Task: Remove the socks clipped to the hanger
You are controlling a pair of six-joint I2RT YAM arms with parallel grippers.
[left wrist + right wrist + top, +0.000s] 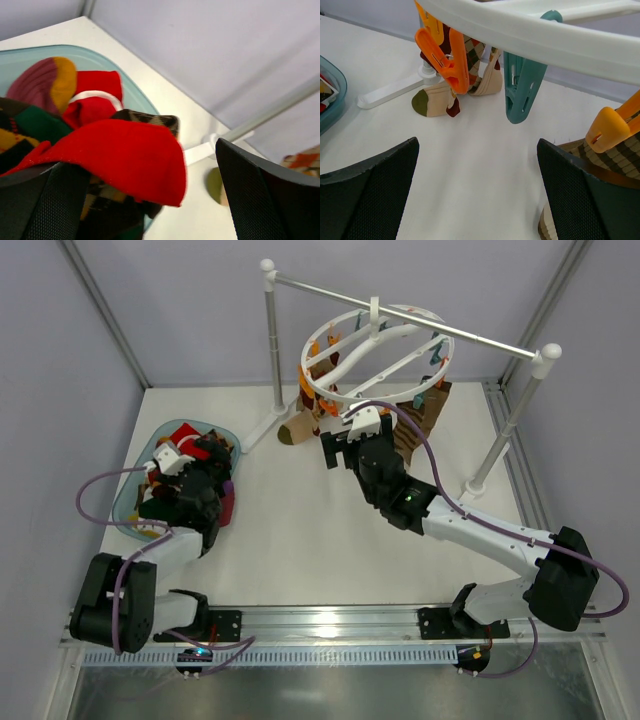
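Observation:
The white ring hanger hangs from a rail at the back; its rim crosses the top of the right wrist view. A tan argyle sock hangs from an orange clip. A brown striped sock hangs from another orange clip. A teal clip holds nothing. My right gripper is open and empty below the ring, between the two socks. My left gripper is open over a tray, with a red sock draped over its left finger.
A teal tray at the left holds a pile of several loose socks. The white rail stand has ball-topped posts and a foot on the table near the argyle sock. Grey walls close in the back and sides.

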